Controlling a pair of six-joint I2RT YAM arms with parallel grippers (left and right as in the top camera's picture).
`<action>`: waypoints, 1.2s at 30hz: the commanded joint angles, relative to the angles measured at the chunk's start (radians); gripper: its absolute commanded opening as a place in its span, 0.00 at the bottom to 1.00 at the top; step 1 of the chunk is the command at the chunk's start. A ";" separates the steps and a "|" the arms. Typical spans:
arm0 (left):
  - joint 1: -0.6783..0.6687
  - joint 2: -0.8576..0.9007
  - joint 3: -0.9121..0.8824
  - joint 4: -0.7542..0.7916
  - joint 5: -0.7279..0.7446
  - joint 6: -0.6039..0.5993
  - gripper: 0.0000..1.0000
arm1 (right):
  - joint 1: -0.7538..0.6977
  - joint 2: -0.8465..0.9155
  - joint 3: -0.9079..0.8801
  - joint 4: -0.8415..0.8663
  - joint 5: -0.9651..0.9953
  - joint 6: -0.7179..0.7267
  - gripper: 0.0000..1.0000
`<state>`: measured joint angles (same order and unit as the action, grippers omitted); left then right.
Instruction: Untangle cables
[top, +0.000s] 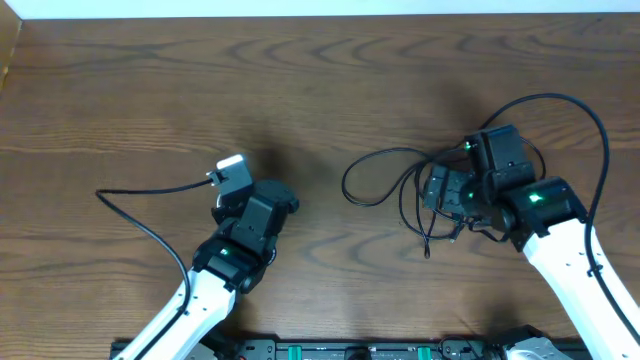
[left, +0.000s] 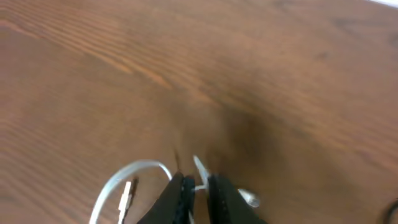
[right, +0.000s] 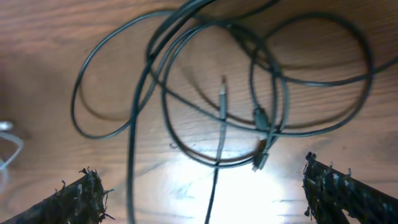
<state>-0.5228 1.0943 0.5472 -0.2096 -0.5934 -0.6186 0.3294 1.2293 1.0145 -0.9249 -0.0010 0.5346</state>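
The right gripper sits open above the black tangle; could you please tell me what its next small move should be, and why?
Probably lower the right gripper and close on the black cable whose plug end lies free mid-tangle. The jaws stand wide open, that strand runs between them, and a free end looks easiest to draw out of the loops.
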 joint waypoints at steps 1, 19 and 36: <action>0.014 0.033 0.007 -0.022 -0.051 -0.021 0.43 | 0.030 -0.004 0.010 -0.003 -0.009 0.011 0.99; 0.021 -0.106 0.008 -0.077 0.197 -0.014 0.96 | 0.052 0.066 0.003 0.000 -0.005 0.011 0.99; 0.022 -0.303 0.306 -0.500 0.290 0.085 0.97 | 0.052 0.165 0.003 0.001 -0.010 0.048 0.98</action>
<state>-0.5053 0.7937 0.7399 -0.6510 -0.3153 -0.6056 0.3729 1.3945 1.0142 -0.9234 -0.0090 0.5510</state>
